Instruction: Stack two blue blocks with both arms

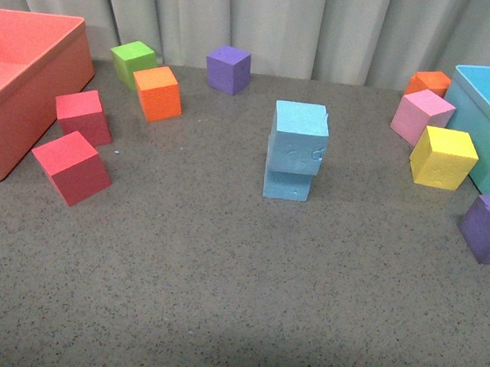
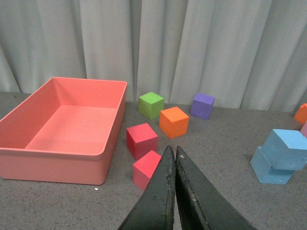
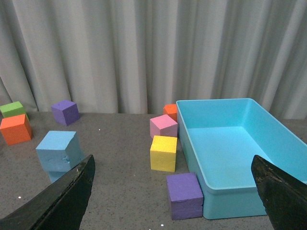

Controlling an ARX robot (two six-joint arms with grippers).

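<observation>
Two blue blocks at frame centre in the front view: upper blue block point(image 1: 301, 123) sits on lower blue block point(image 1: 287, 184), slightly offset. Other cubes counted: two red, two orange, two purple, one green, one pink, one yellow. Left gripper point(image 2: 174, 154): fingers pressed together, holding nothing. Right gripper point(image 3: 172, 175): fingers spread wide, holding nothing.

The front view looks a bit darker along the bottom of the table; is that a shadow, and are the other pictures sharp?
Front view: soft, even light; a faint darker band lies across the table near the bottom edge, likely a shadow. Left wrist view: the shut left gripper looks slightly soft up close, the blue blocks crisp. Right wrist view: the open right gripper's fingers are dark, with little detail.
</observation>
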